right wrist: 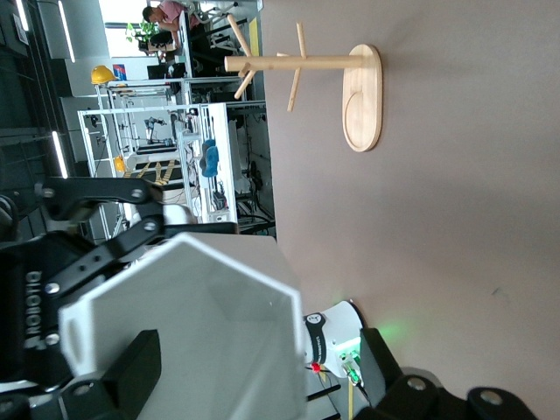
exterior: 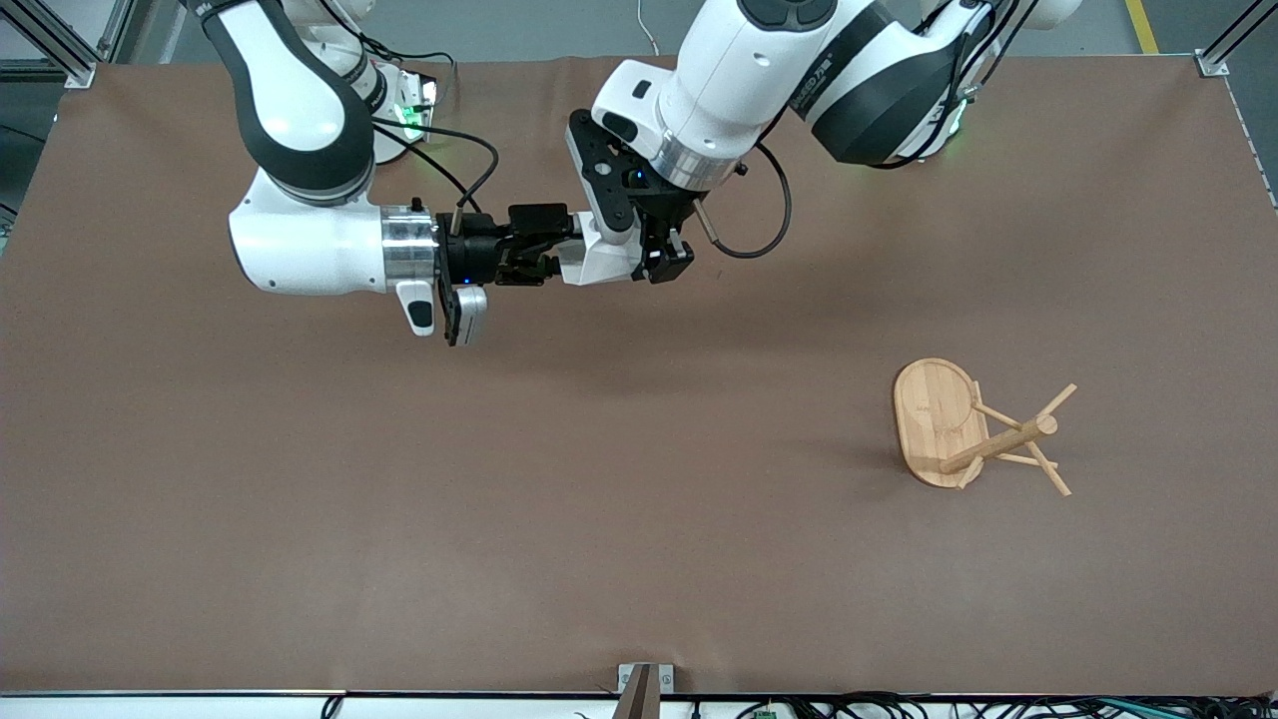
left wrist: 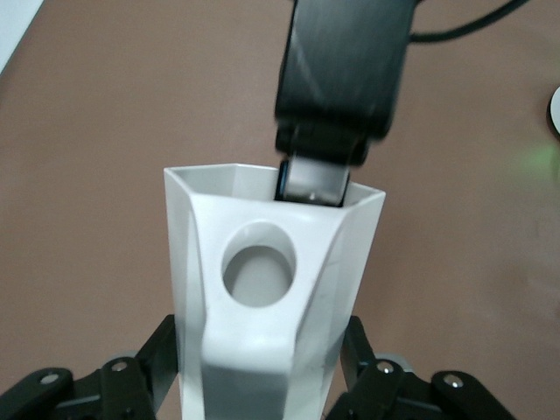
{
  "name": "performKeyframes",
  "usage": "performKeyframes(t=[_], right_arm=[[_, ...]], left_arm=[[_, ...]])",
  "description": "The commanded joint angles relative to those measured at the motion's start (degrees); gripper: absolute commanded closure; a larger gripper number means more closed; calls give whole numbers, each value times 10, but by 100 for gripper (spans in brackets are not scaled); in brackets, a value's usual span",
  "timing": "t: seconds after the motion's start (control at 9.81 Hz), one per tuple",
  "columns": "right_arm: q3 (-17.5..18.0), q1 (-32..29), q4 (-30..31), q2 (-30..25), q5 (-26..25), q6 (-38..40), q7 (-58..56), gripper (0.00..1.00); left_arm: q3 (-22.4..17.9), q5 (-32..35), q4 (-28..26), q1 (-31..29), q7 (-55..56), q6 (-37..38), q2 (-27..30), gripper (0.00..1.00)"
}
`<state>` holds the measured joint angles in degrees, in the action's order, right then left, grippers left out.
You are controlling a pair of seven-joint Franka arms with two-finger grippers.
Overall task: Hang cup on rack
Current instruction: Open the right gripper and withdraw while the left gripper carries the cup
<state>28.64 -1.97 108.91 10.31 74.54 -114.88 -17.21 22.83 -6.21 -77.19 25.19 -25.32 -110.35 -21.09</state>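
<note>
The white faceted cup (exterior: 599, 258) hangs on its side above the table, between the two hands. My left gripper (exterior: 656, 262) is shut on the cup's base end, and in the left wrist view the cup (left wrist: 350, 262) rises from that gripper (left wrist: 262, 389) with its holed tab handle (left wrist: 258, 302) facing the camera. My right gripper (exterior: 544, 258) is open at the hexagonal rim. In the right wrist view one finger (right wrist: 131, 367) lies inside the cup (right wrist: 184, 297), while the other is well outside the wall. The bamboo rack (exterior: 949, 419) stands upright toward the left arm's end, nearer the front camera.
A brown mat (exterior: 499, 519) covers the table. A small metal bracket (exterior: 644, 684) sits at the table edge nearest the front camera. Black cables (exterior: 759, 220) loop from both wrists. The rack (right wrist: 359, 87) shows apart from the hands in the right wrist view.
</note>
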Motion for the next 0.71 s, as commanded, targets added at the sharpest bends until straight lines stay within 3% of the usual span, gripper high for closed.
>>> performKeyframes(t=[0.0, 0.2, 0.31, 0.61], right_arm=[[-15, -24, 6, -19, -41, 12, 14, 0], [-54, -23, 4, -20, -111, 13, 47, 0], [-79, -23, 0, -23, -187, 13, 104, 0], [-163, -22, -17, -50, -516, 12, 254, 0]], left_arm=[[-2, 5, -9, -1, -8, -7, -15, 100], [-2, 5, -9, -7, -11, -7, -15, 100], [-3, 2, -10, -9, -5, -5, -15, 100], [-10, 15, -14, -50, 75, 46, -25, 100]])
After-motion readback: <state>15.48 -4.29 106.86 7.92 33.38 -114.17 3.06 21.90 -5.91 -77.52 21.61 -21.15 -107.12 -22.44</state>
